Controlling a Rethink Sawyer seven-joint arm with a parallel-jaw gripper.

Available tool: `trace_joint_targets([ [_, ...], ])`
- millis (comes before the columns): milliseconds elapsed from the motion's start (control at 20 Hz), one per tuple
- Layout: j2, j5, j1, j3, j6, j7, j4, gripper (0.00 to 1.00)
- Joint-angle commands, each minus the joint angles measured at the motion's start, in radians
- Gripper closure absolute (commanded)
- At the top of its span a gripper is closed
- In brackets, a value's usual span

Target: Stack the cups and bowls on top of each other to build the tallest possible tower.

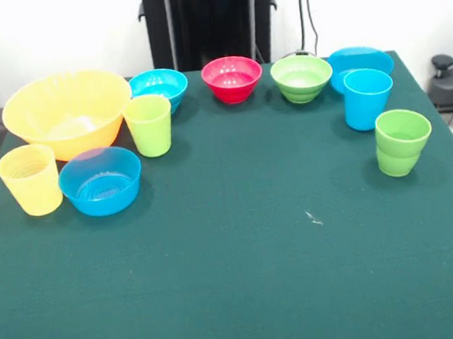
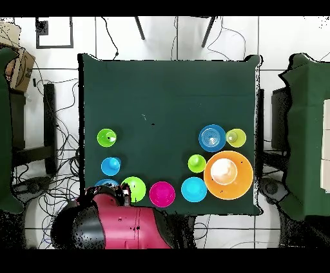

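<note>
All cups and bowls stand singly along the table's robot side; none is on another. Front view, left to right: pale yellow cup (image 1: 30,179), large yellow-orange bowl (image 1: 67,113), blue bowl, yellow-green cup (image 1: 149,125), small blue bowl (image 1: 158,86), red bowl (image 1: 232,78), green bowl (image 1: 302,77), shallow blue bowl (image 1: 359,60), sky blue cup (image 1: 367,98), green stepped cup (image 1: 403,141). From overhead, the green stepped cup (image 2: 107,137) and sky blue cup (image 2: 110,166) are at the left. The red and black arm (image 2: 109,222) is drawn back over the base. Its gripper shows only from overhead.
The green cloth table (image 1: 245,265) has a small white speck (image 1: 313,219) near its middle. The black pedestal (image 1: 210,17) stands behind the bowls. In the overhead view the arm overlaps the shallow blue bowl (image 2: 105,185). Other tables (image 2: 309,129) flank this one.
</note>
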Motion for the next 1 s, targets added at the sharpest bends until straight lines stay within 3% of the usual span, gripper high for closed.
trace_joint_targets([
  [50,0.026,0.011,0.021,0.030,-0.020,0.148,0.062,0.00],
  [800,0.095,-0.059,0.064,0.020,-0.253,0.203,0.084,0.00],
  [1000,0.096,-0.059,0.077,0.014,-0.270,0.204,0.088,0.00],
])
